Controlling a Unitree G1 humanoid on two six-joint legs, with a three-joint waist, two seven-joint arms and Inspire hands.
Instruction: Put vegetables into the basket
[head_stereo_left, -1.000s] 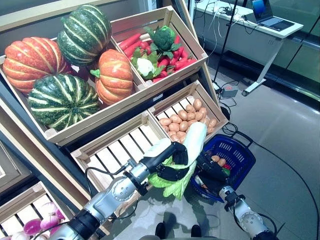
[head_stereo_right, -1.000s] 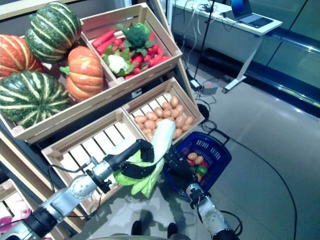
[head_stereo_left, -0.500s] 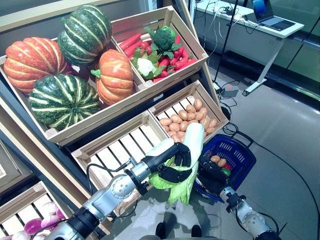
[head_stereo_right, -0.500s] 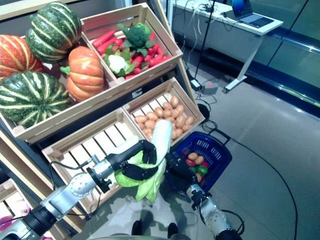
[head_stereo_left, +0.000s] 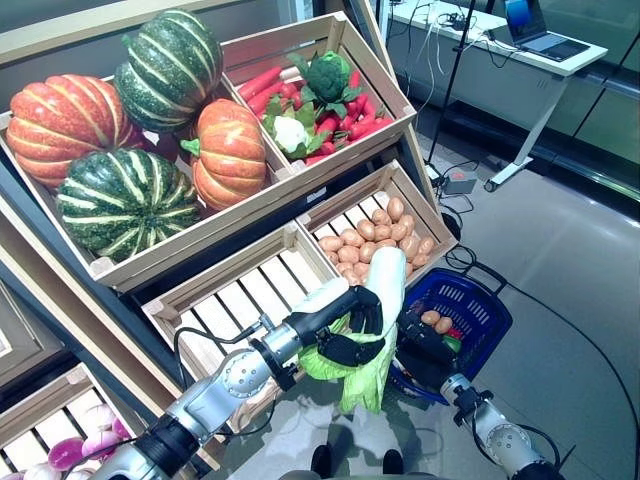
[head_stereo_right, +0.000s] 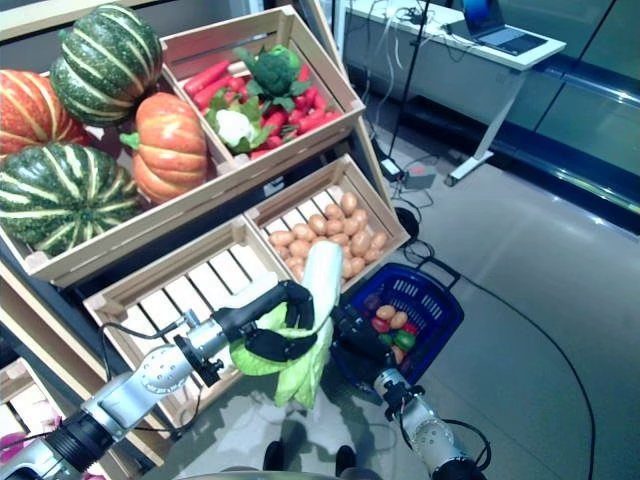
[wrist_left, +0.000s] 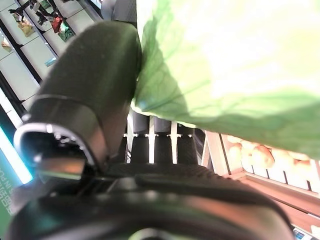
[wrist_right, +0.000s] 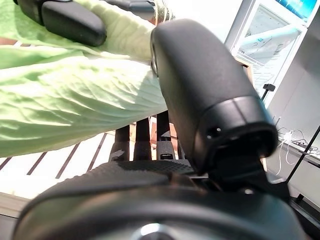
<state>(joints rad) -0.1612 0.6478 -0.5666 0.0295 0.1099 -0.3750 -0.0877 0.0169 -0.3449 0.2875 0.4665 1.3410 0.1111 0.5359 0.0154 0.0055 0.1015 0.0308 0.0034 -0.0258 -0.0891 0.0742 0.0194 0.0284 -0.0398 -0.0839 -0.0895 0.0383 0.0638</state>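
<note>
The left robot hand (head_stereo_left: 345, 320) is clamped round a cabbage (head_stereo_left: 375, 310), held in the air just beside the basket (head_stereo_left: 470, 310), on its crate side. The right robot hand (head_stereo_left: 425, 345) touches the cabbage; I cannot tell its grip. Best carry the cabbage fully over the basket rim, lower it, then let go gently.

From my remote station, the two head eyes looked steeply down from above onto the wooden crates (head_stereo_left: 330, 100) and the blue basket (head_stereo_left: 462, 312) on the floor, sharing almost the same scene from slightly offset positions. Each wrist camera sat very close behind its own hand, looking along it: the left hand (wrist_left: 90, 95) and the right hand (wrist_right: 200, 95) both faced the same green leaves (wrist_right: 75, 105).
</note>
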